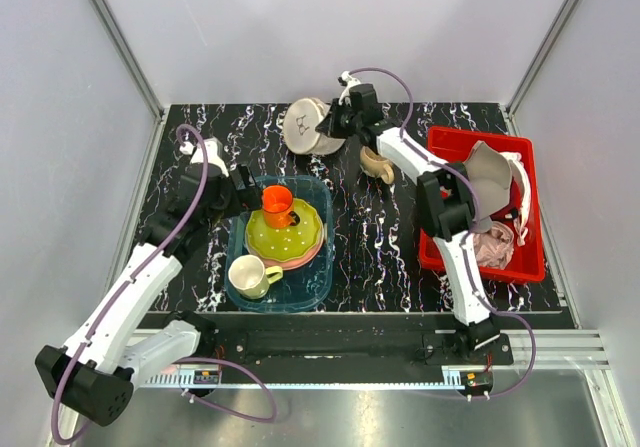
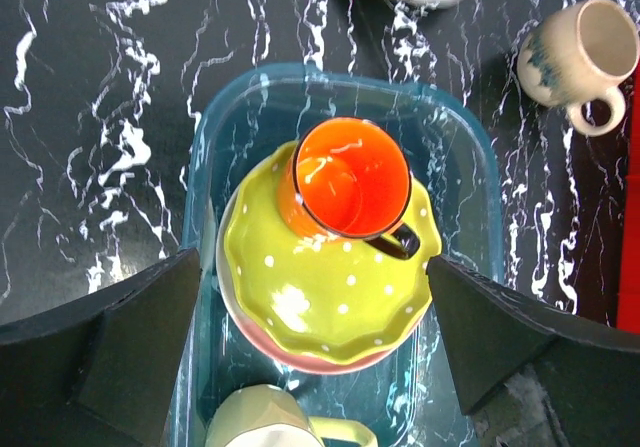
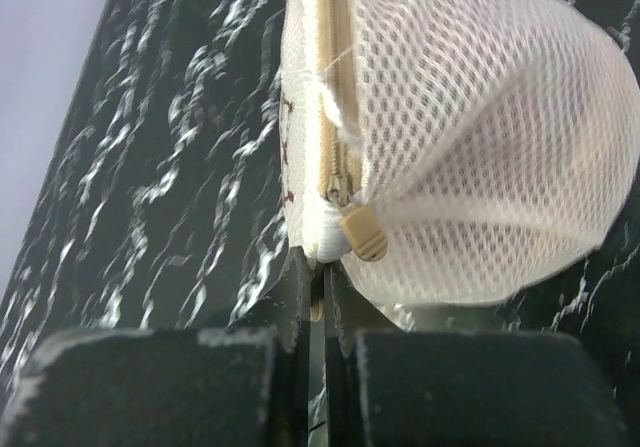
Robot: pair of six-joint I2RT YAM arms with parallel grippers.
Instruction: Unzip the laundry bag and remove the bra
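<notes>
Both fingers (image 3: 200, 387) of the right gripper (image 3: 318, 272) pinch the laundry bag (image 3: 470, 137) seam, missing its zip pull (image 3: 362, 235); better to regrip there. Left gripper (image 2: 312, 267) gapes.

Surface (image 1: 380, 257): black stone-look finish with white veining, meeting the walls on three sides. Back wall (image 1: 330, 27) and side walls (image 1: 60, 167): plain pale grey panels, unmarked. Aluminium posts (image 1: 118, 42) stand in both rear corners. An aluminium rail (image 1: 560, 345) borders the near edge, with a brushed metal sheet (image 1: 400, 417) below it. Lighting even and soft.
</notes>
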